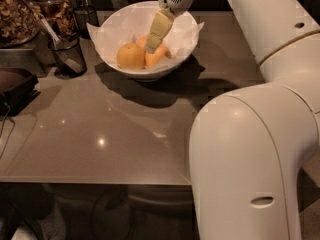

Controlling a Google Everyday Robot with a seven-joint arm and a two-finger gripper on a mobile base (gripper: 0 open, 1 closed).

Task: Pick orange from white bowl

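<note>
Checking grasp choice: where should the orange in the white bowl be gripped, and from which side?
Grip the orange across its widest part, coming from above: it is round and sits low in the white bowl, whose wall likely blocks side approaches, with the paler fruit close beside it. The gripper hangs over the paler fruit, inside the bowl.
</note>
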